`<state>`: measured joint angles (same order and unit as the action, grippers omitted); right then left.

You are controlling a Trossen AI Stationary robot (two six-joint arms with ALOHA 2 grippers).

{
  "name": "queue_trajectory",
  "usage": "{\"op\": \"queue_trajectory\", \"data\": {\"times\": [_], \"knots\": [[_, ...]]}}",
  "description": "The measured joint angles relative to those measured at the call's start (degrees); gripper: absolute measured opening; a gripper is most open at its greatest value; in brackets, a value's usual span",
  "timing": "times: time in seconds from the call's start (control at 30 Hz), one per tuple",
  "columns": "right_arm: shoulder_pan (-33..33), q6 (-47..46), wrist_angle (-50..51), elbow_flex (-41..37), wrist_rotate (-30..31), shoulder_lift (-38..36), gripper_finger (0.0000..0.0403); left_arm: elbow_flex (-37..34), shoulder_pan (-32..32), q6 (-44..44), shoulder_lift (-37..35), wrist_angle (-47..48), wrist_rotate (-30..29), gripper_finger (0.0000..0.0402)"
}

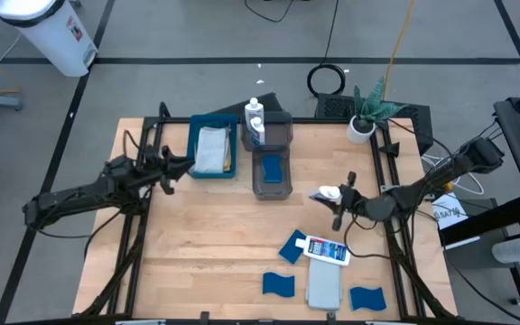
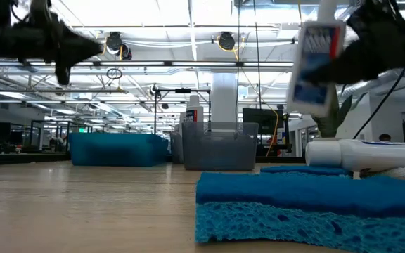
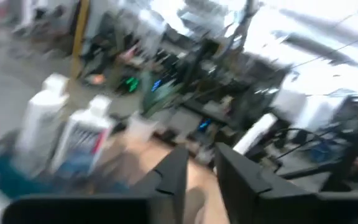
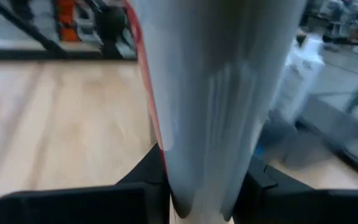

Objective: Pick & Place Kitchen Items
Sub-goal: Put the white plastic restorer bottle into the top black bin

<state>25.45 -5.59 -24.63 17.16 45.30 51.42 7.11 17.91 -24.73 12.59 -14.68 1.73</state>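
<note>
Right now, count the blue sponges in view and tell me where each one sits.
4. One sponge in the grey bin, one beside the lying bottle, one left and one right of the grey cloth. More may be hidden.

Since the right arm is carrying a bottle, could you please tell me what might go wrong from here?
1. The right claw holds the small white labelled bottle lifted above the table; if the grip is shallow, it may slip and fall.
2. Another white labelled bottle and blue rectangular sponges lie just beside it on the wooden table, so a drop could scatter them.
</note>
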Motion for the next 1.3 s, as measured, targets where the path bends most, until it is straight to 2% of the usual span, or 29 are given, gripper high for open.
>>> {"op": "queue_trajectory", "data": {"times": [0.1,0.3,0.5,0.63,0.9,1.1,1.3], "knots": [[-2.9,1.8,1.1,4.1,-6.5,0.1,0.0083,4.2,0.0,1.8,4.7,-1.7,2.9,0.0142],[-9.1,1.3,4.2,9.8,-19.2,2.3,0.0084,20.2,0.0,8.0,22.2,8.0,7.3,0.0254],[-14.1,-3.8,5.8,10.7,-28.4,7.4,0.0085,37.1,-1.2,14.3,42.4,13.3,15.8,0.0315],[-16.3,-5.5,7.5,10.7,-29.2,10.2,0.0085,47.4,-3.6,19.9,54.2,14.4,18.2,0.0332],[-18.0,-5.7,7.1,10.7,-29.1,12.4,0.0086,64.5,-8.8,25.6,74.0,14.5,18.3,0.0336],[-18.0,-5.5,7.0,10.7,-29.2,12.4,0.0086,71.9,-11.4,31.0,84.4,14.6,18.2,0.0336],[-18.0,-5.5,7.4,10.7,-29.2,12.4,0.0086,75.6,-12.7,32.0,90.5,13.8,16.2,0.0335]]}}
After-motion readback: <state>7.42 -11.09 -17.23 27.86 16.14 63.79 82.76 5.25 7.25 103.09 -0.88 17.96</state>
